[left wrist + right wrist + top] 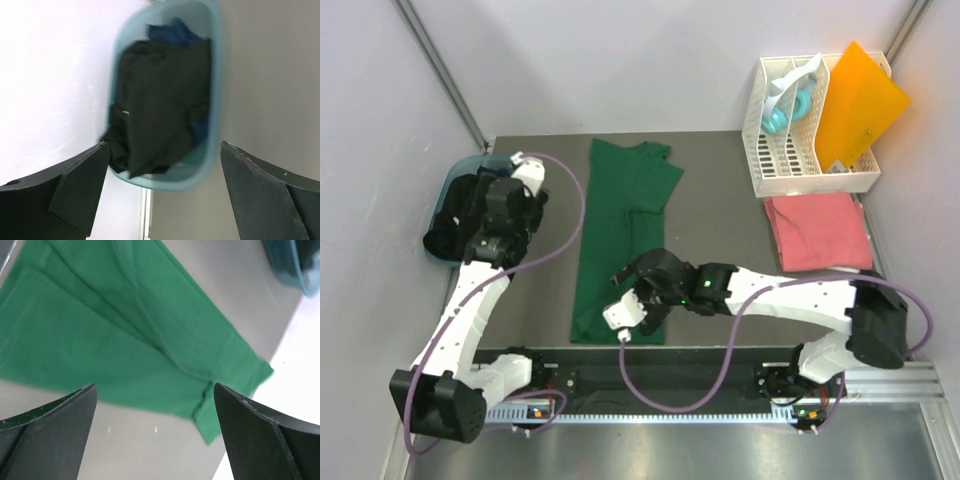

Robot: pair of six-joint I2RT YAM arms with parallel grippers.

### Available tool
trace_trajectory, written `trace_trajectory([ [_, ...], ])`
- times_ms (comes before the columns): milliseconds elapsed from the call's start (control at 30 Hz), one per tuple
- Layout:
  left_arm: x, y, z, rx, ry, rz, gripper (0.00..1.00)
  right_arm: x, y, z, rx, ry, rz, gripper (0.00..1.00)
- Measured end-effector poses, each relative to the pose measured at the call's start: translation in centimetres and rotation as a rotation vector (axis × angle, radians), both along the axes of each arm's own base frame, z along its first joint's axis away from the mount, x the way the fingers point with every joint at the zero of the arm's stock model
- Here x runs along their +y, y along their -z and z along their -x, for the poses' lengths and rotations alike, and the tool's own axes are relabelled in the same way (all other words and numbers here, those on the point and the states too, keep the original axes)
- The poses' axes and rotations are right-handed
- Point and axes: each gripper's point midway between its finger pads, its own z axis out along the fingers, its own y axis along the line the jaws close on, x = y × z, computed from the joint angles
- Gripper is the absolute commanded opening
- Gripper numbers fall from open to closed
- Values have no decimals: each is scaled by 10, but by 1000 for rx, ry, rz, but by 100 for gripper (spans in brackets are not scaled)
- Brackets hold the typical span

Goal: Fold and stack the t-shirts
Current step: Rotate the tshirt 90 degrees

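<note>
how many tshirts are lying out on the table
2: the green t-shirt laid long at centre, the pink t-shirt folded by the rack. The blue tub holds dark cloth, count hidden.

White arms, black joints, purple cables, black hands.

bin rim blurred, green t-shirt partly under right arm
</note>
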Motion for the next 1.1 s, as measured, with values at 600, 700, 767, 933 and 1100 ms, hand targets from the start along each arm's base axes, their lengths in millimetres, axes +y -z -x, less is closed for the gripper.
trace_trajectory([
  [600,34,-73,-29,-176,-107,63,97,105,55,33,115,-328,134,90],
  [700,33,-78,-33,-188,-110,71,97,109,59,47,125,-383,150,89],
  [767,33,-81,-35,-196,-113,82,97,109,64,56,140,-417,166,87],
  [933,31,-82,-37,-210,-117,110,97,115,77,72,166,-472,195,78],
  [1100,29,-83,-37,-213,-109,119,98,123,91,72,182,-475,217,66],
])
